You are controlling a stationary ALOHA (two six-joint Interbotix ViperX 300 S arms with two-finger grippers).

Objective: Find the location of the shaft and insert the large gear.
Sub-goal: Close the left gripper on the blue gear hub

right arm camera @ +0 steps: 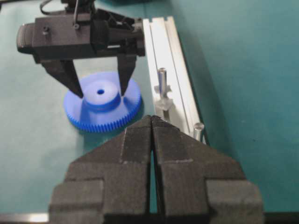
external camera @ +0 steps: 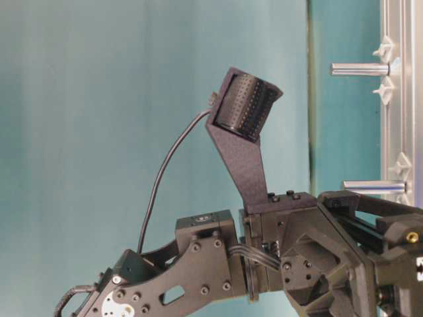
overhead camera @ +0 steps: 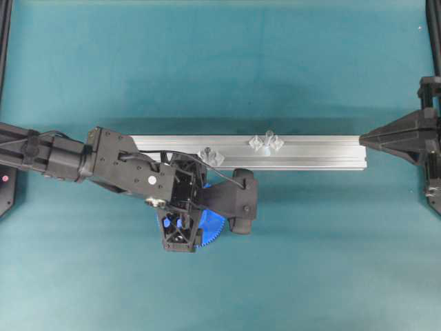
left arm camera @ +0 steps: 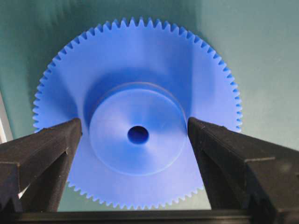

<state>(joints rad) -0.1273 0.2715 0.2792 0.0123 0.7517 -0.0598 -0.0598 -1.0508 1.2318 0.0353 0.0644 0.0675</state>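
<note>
The large gear (left arm camera: 140, 70), a bright blue toothed disc, lies flat on the teal table (overhead camera: 289, 262) just in front of the rail; it also shows as the gear (right arm camera: 103, 105) and the gear (overhead camera: 211, 233). My left gripper (left arm camera: 133, 127) points down over it, open, with one finger (right arm camera: 70, 77) on each side of the raised hub (left arm camera: 138, 154). The shaft (overhead camera: 268, 138) stands on the rail between two shiny mounts, to the right of the gear, seen too as the shaft (external camera: 360, 69) and the shaft (right arm camera: 198, 128). My right gripper (right arm camera: 153, 122) is shut on nothing, at the rail's right end.
The aluminium rail (overhead camera: 310, 153) runs left to right across the middle. A second pin (overhead camera: 207, 154) with its own mounts stands on it close to my left wrist, also seen as the pin (right arm camera: 162, 77). Black frame posts (overhead camera: 434, 27) stand at the side edges.
</note>
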